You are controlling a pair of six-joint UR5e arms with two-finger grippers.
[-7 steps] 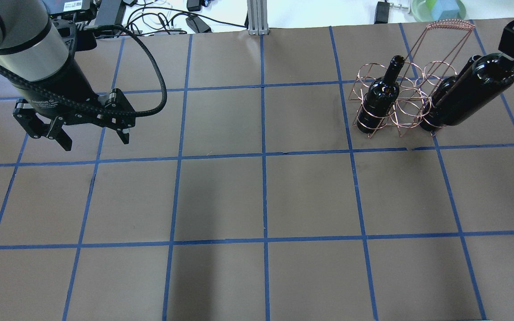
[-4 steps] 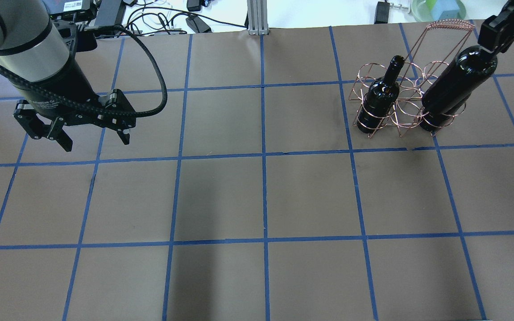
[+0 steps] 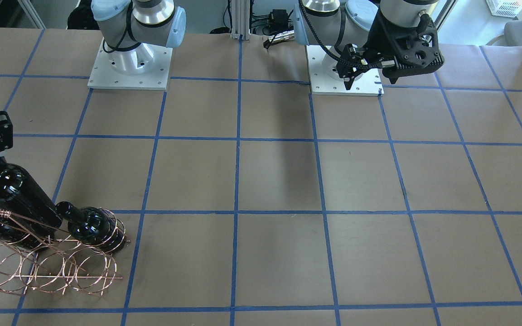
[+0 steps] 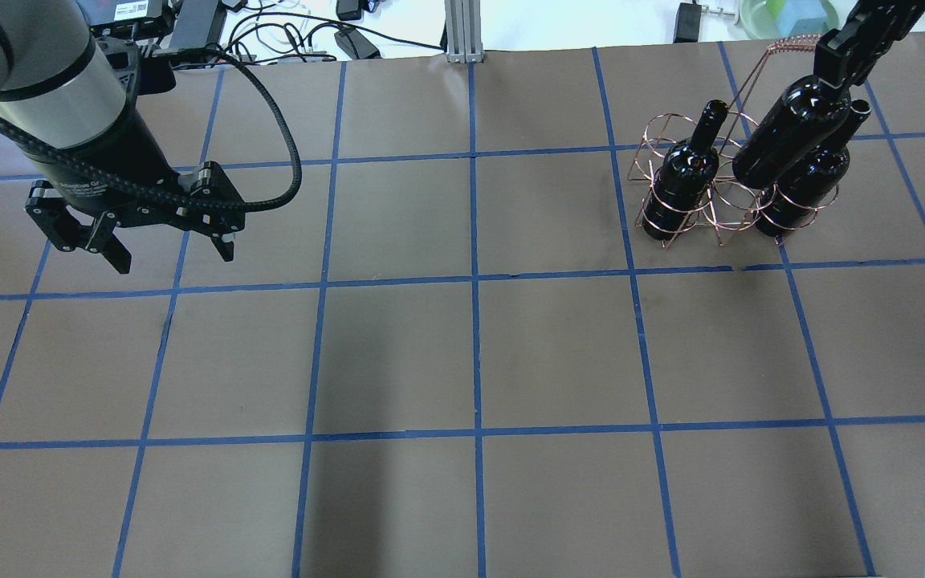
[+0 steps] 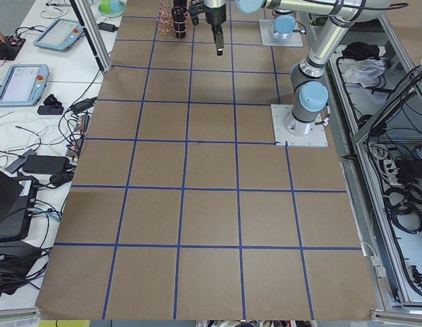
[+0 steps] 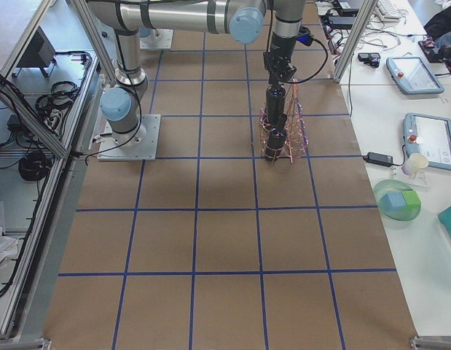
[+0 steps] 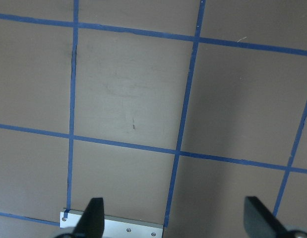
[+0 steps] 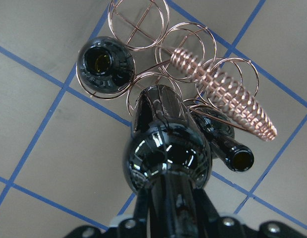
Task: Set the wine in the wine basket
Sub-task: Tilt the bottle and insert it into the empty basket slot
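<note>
My right gripper (image 4: 838, 71) is shut on the neck of a near-black wine bottle (image 4: 790, 128) and holds it nearly upright over the copper wire basket (image 4: 655, 140). The bottle's base is at a middle loop, between two other bottles standing in the basket, a left one (image 4: 681, 178) and a right one (image 4: 806, 185). In the right wrist view the held bottle (image 8: 165, 158) hangs below the gripper (image 8: 168, 220), beside the coiled handle (image 8: 222, 94). I cannot tell if its base is inside the loop. My left gripper (image 4: 173, 255) is open and empty, far to the left above the table.
Blue tape grid lines cross the brown table (image 4: 470, 353). Cables, power bricks and an aluminium post (image 4: 461, 32) lie along the far edge. A green bowl (image 4: 788, 16) stands behind the basket. The arm bases (image 3: 129, 68) sit on the robot's side.
My right gripper has carried the bottle left and further back, from over the right basket bottle to the middle of the basket. The right basket bottle now shows. The left arm has not moved.
</note>
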